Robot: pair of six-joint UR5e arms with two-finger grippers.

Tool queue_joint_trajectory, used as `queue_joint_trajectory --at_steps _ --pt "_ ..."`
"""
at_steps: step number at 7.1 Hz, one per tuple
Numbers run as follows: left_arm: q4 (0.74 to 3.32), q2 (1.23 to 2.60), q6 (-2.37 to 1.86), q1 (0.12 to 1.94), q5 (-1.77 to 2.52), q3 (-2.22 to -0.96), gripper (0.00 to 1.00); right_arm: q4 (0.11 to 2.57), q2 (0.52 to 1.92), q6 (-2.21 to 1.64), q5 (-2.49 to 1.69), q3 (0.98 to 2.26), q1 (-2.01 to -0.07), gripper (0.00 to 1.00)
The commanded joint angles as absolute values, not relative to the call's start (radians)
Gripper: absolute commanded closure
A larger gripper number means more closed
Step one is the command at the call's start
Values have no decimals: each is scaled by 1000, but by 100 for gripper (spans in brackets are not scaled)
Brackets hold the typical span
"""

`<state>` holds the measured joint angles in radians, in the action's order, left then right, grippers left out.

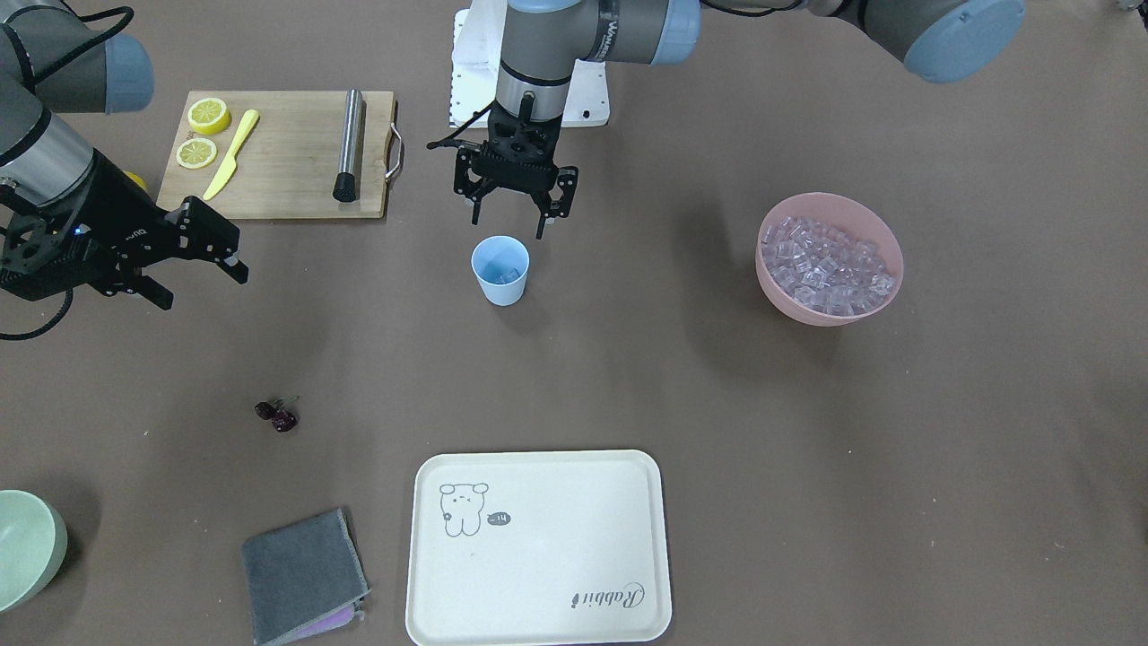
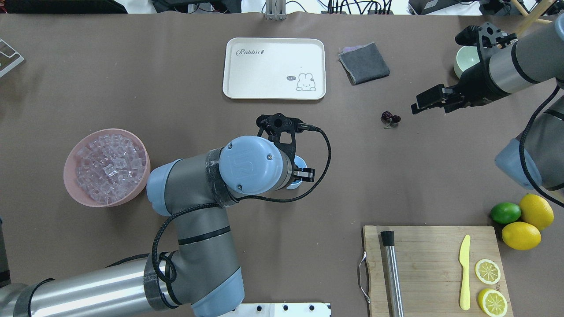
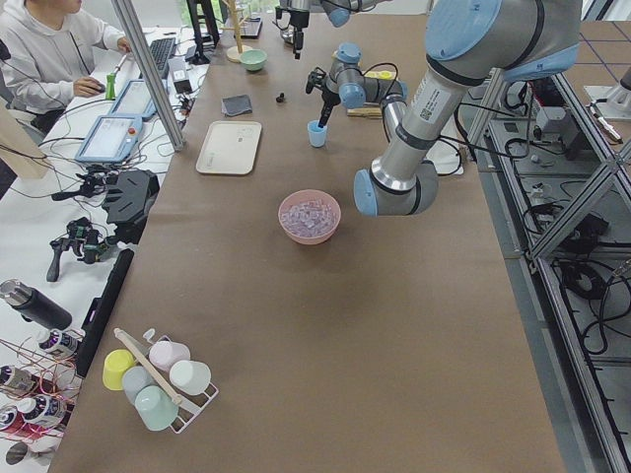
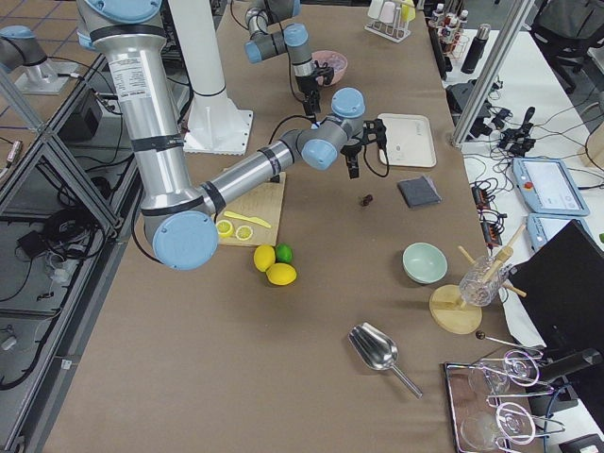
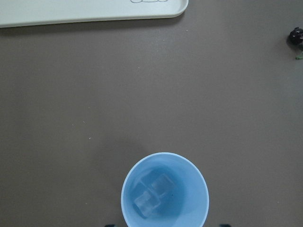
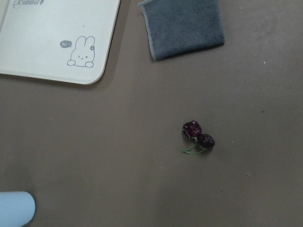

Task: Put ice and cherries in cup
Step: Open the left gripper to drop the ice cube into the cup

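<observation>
Spanning every view, brown worktop [image 1: 807, 431] carries everything. Left arm's bulky wrist fills the middle of the overhead view and hides nearly all of left end effector [image 1: 508, 226] there. Front-facing view shows it hanging over the cup, fingers spread wide, nothing between them. Right end effector [image 1: 202, 285] hovers just off the cutting board's corner, jaws apart, empty, its arm cut by the frame edge. Cream tray [image 1: 538, 556] lies flat, rabbit print on it. Wooden cutting board [image 1: 287, 179] holds lemon halves [image 1: 208, 115], yellow knife [image 1: 231, 152] and metal rod [image 1: 350, 144]. Pink bowl [image 1: 780, 289] sits well apart from the cup, heaped with ice [image 1: 830, 262], too many to count. Grey cloth [image 1: 300, 574] lies beside the tray. Green bowl [image 1: 22, 547] is clipped at the frame edge. Cup [image 1: 500, 269] stands upright on the worktop between cutting board and pink bowl. Overhead, only a blue sliver of it shows past the wrist, and left wrist view clips its near rim. Cherries [image 1: 276, 415] lie on bare worktop, well apart from the cup, between right end effector and grey cloth. Stems barely show except in right wrist view. Two cubes [image 5: 152, 195] rest in the cup's bottom, touching; whether there are more cannot be told
</observation>
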<state>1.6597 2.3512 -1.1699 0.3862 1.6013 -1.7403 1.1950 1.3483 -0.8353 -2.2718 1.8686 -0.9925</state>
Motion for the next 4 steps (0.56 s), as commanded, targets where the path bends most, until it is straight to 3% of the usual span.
queue_joint_trajectory --at_steps 1,4 --pt "1608 2234 -1107 476 1691 -1917 8 1195 1348 -839 -2270 1870 -992 0" --pt "1617 2022 -1009 683 1980 -1999 8 1193 1345 -839 -2264 1870 -991 0"
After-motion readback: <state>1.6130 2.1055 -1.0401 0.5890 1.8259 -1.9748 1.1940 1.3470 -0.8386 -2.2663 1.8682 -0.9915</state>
